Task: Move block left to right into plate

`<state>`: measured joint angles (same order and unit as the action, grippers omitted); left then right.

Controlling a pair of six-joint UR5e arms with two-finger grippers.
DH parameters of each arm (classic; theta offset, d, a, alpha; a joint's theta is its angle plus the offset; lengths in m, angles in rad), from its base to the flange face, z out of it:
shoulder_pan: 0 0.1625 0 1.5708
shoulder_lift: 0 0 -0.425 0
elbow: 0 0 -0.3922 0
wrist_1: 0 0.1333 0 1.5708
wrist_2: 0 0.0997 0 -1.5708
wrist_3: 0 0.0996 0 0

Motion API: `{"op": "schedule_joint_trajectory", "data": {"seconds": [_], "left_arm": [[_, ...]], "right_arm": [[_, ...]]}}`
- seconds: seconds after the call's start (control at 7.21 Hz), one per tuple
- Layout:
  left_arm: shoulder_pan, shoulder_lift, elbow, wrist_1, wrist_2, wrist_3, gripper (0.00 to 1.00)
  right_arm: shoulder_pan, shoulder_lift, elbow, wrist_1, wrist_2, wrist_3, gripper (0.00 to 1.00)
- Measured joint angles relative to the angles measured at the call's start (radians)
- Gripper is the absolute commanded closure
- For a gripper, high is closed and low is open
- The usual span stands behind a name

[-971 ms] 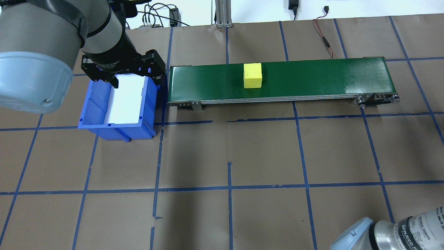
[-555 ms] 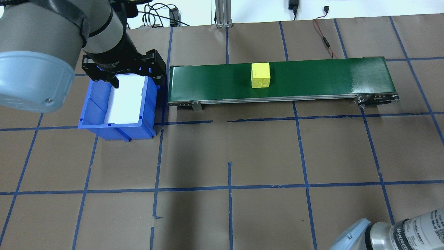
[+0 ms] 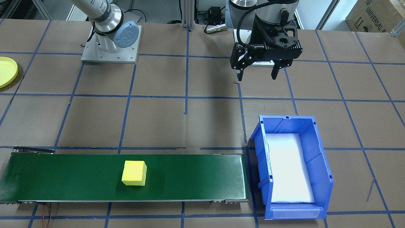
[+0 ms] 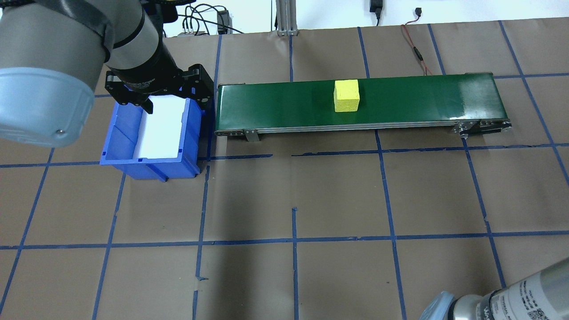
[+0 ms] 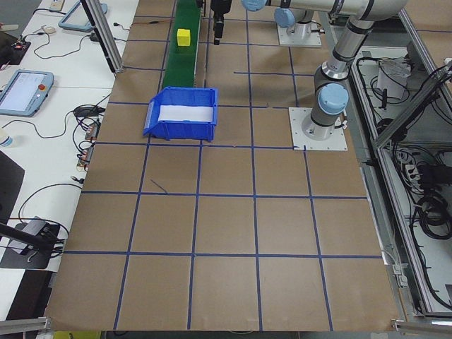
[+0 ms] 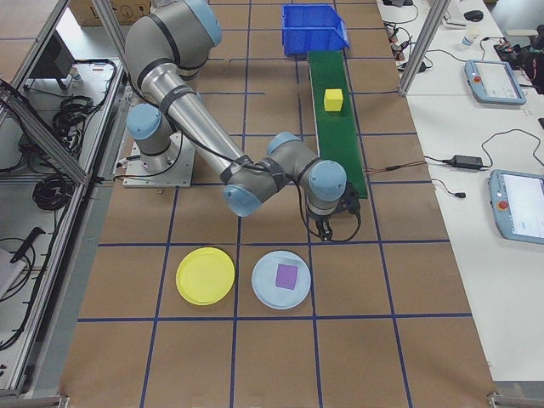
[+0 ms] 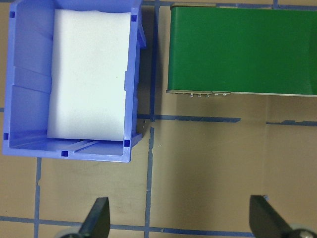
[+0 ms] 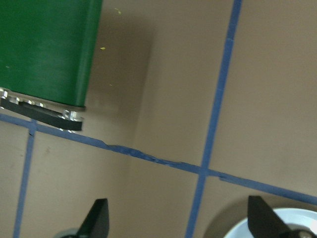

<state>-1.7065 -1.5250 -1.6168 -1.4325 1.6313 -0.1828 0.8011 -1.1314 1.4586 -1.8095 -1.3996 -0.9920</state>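
1. The yellow block (image 4: 346,95) sits on the green conveyor belt (image 4: 400,100), a little off the belt's middle toward its 9 o'clock end in the overhead view, touched by neither gripper.
2. The left gripper (image 3: 257,73) hangs above the brown desk (image 4: 338,195) with its jaws spread wide and nothing between them; in its wrist view the two fingers (image 7: 97,218) frame bare paper.
3. The blue bin (image 4: 153,133), lined with white foam, stands just beside the belt's 9 o'clock end.
4. The right gripper (image 6: 332,228) hovers near the belt's other end, jaws wide and empty in the wrist view.
5. The yellow plate (image 6: 205,275) lies on the desk beside a pale blue plate (image 6: 283,279) carrying a purple square (image 6: 286,274), both well apart from the block.
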Motion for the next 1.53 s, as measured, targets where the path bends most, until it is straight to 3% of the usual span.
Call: {"op": "schedule_joint_trajectory", "data": {"seconds": [0.28, 0.83, 1.53], "left_arm": [[0.000, 0.002, 0.000, 0.000, 0.003, 0.000, 0.00], [0.008, 0.002, -0.001, 0.001, 0.001, 0.005, 0.00], [0.006, 0.003, -0.017, 0.002, 0.006, 0.008, 0.00]], "right_arm": [[0.108, -0.002, -0.006, 0.038, 0.031, 0.156, 0.03], [0.189, 0.013, -0.001, 0.064, 0.185, 0.329, 0.05], [0.208, 0.081, -0.002, 0.055, 0.275, 0.344, 0.05]]}}
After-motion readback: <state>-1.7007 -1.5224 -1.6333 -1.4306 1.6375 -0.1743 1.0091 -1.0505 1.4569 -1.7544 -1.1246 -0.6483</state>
